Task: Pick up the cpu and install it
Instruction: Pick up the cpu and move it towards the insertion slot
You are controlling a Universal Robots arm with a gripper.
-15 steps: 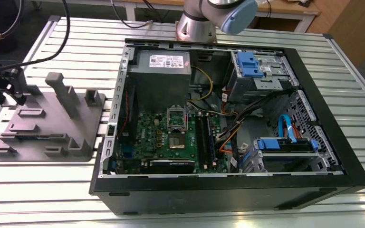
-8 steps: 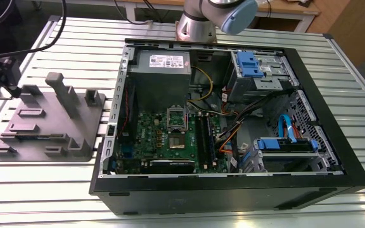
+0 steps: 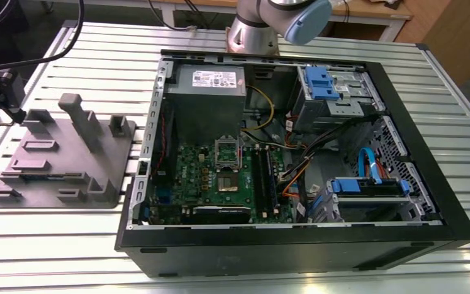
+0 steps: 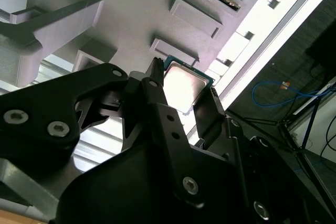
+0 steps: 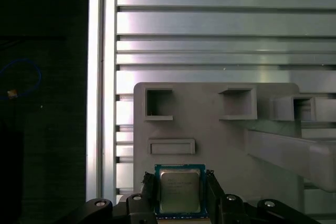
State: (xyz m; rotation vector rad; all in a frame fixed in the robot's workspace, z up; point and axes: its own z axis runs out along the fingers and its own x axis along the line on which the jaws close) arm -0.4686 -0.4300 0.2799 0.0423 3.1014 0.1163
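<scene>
an open computer case (image 3: 300, 248) fills the frame's centre and right, green motherboard (image 3: 210, 168) inside, grey fixture block (image 3: 63, 162) at left on the slatted table (image 3: 55, 245).

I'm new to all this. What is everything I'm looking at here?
cpu: one, silvery top with green rim, at the fixture plate's edge.
fixture plate: one, grey, on the table, at the exterior view's left of the case.
computer case: one, black, open, on the table.
motherboard: one, green, inside the case.
power supply: one, grey, inside the case.
drive carriers: two, blue, inside the case.
table: one, silvery, slatted.
robot arm: one, grey, beyond the case.
pincer: one, black, around the cpu.
</scene>
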